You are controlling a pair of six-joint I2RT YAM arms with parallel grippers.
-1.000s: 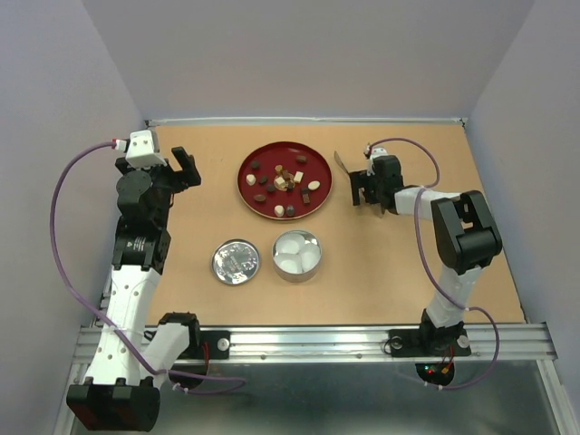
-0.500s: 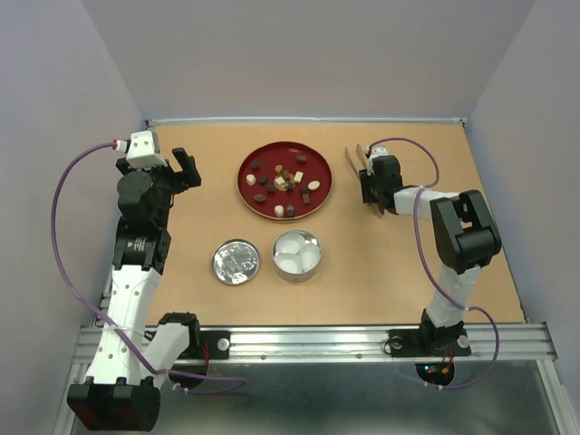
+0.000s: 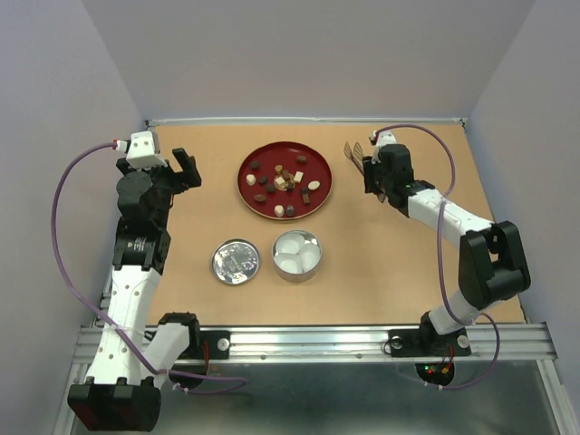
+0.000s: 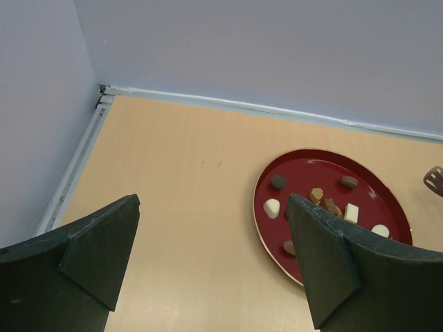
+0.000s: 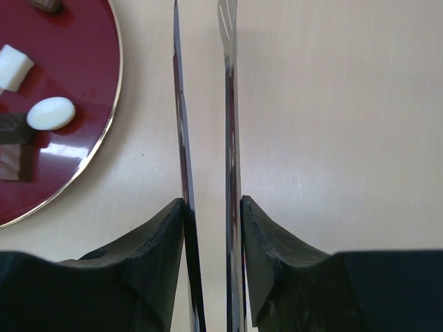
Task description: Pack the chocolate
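Note:
The chocolate (image 3: pixel 285 181) lies as several small brown, reddish and cream pieces on a red plate (image 3: pixel 247 193) at the back middle. My right gripper (image 3: pixel 372 176) stands right of the plate, shut on long metal tongs (image 3: pixel 354 152). In the right wrist view the two tong blades (image 5: pixel 228 104) run forward between the fingers of the gripper (image 5: pixel 211 200), squeezed close together, with a white oval chocolate (image 5: pixel 50 113) to their left. My left gripper (image 3: pixel 186 168) hangs open left of the plate, nothing between its jaws (image 4: pixel 212 204); chocolate (image 4: pixel 272 207) shows beyond its right finger.
A round tin (image 3: pixel 296 254) holding white paper cups stands in front of the plate, its silver lid (image 3: pixel 236 261) lying flat to its left. Walls close in the table at the back and both sides. The tongs' tip (image 4: pixel 435 180) shows at the right edge of the left wrist view.
My right gripper has shut on the tongs and drawn them up and back, the arm stretching out. The left arm has not moved.

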